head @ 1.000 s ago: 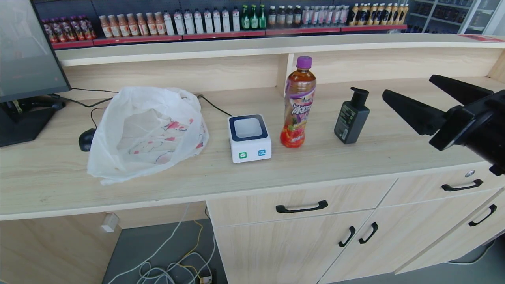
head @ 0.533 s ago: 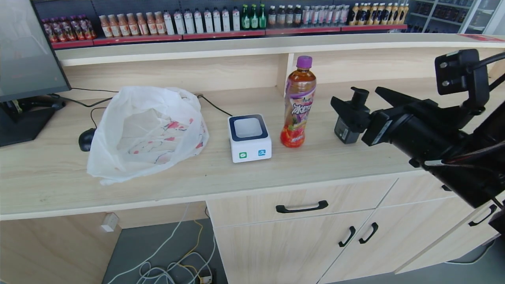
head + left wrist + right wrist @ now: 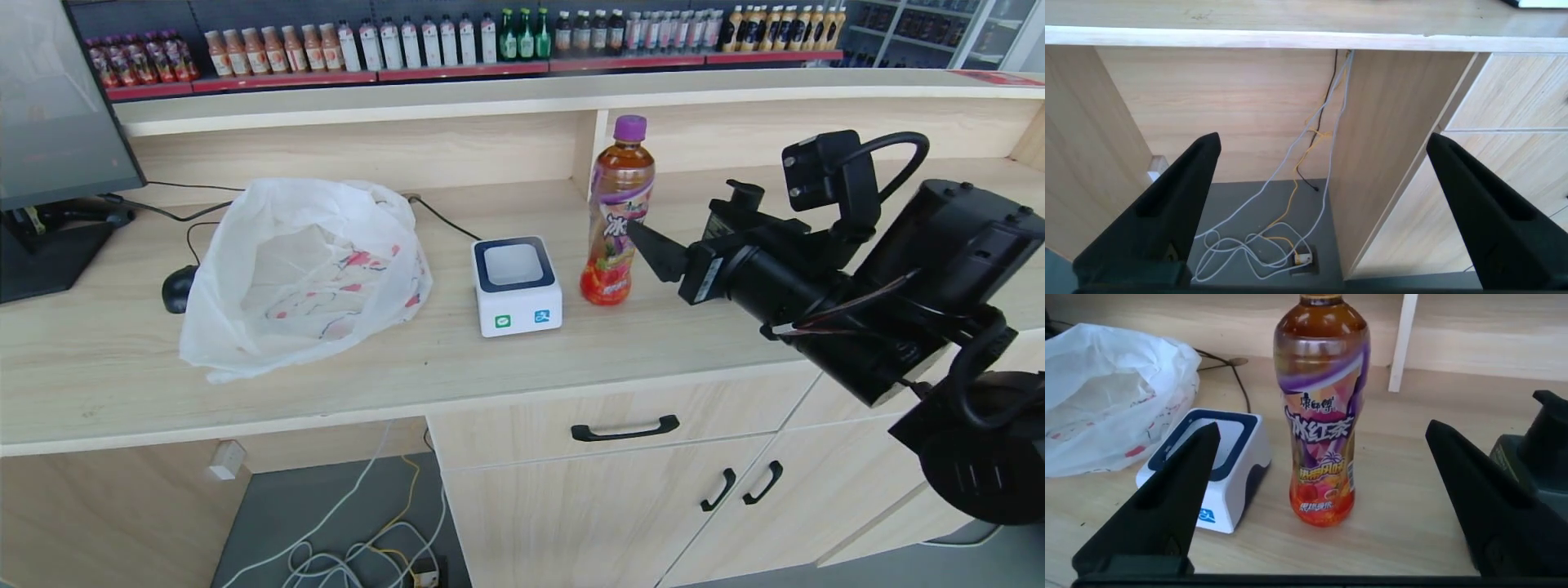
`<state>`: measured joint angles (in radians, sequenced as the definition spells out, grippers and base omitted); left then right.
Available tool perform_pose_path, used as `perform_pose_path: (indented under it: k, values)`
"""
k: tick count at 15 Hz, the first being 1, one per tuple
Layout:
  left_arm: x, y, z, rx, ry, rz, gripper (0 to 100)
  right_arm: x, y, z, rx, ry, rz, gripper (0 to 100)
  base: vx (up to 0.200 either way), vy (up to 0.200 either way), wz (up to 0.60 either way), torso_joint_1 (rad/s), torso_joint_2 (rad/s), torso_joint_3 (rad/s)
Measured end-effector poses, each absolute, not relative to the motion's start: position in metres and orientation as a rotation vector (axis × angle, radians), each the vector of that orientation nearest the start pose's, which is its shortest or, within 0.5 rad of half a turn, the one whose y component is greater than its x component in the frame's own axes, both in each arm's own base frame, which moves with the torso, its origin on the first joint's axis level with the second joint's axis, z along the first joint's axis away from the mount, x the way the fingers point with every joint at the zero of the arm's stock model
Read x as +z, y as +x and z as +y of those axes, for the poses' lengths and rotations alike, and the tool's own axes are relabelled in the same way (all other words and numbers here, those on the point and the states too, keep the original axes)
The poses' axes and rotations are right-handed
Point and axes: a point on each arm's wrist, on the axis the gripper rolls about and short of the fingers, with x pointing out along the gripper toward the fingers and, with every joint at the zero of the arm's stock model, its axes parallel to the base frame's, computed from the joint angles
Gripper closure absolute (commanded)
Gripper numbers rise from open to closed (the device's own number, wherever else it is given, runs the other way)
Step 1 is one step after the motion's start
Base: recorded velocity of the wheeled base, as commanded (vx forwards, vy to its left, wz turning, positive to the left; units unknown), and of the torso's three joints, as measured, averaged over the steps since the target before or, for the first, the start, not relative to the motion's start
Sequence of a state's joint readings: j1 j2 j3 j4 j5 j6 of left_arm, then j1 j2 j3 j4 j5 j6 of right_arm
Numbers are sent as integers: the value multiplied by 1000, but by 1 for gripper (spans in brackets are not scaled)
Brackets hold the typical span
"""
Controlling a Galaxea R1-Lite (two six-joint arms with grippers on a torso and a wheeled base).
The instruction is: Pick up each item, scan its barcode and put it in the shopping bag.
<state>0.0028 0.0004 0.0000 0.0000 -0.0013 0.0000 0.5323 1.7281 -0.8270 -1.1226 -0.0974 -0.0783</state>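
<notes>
A tea bottle [image 3: 618, 214] with a purple cap stands upright on the wooden counter [image 3: 408, 359], right of the white scanner box [image 3: 516, 286]. A dark pump bottle [image 3: 735, 208] stands further right, mostly hidden behind my right arm. My right gripper [image 3: 671, 233] is open and level with the tea bottle, just to its right. In the right wrist view the tea bottle [image 3: 1321, 416] stands ahead between the spread fingers [image 3: 1167, 506], apart from them, with the scanner box [image 3: 1212, 478] and pump bottle [image 3: 1535, 465] either side. The white shopping bag [image 3: 302, 269] lies open at left. My left gripper [image 3: 1323, 155] is held open in front of the counter.
A monitor [image 3: 57, 106] and a mouse [image 3: 175, 290] sit at the counter's left end, with cables behind the bag. A raised back shelf and an upright divider [image 3: 592, 147] stand behind the tea bottle. Drawers with black handles [image 3: 624, 429] lie below; loose cables [image 3: 1282, 229] lie on the floor.
My right arm has swung in from the right edge toward the left, passing in front of the pump bottle, and its open gripper now sits close beside the tea bottle. The items have not moved.
</notes>
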Motion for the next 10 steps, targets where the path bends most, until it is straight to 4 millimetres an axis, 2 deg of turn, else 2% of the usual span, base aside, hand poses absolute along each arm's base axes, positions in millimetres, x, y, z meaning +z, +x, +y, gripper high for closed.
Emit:
perform_pose_path:
  k: [4, 7, 10]
  values:
    - [75, -23, 0, 1, 0, 0, 0, 218, 284, 165, 408, -30, -190, 0, 0, 0, 0, 0, 0, 0]
    - [75, -23, 0, 1, 0, 0, 0, 212, 297, 171, 333, -25, -178, 0, 0, 0, 0, 0, 0, 0]
    - [75, -23, 0, 1, 0, 0, 0, 209, 302, 174, 317, -28, -173, 0, 0, 0, 0, 0, 0, 0]
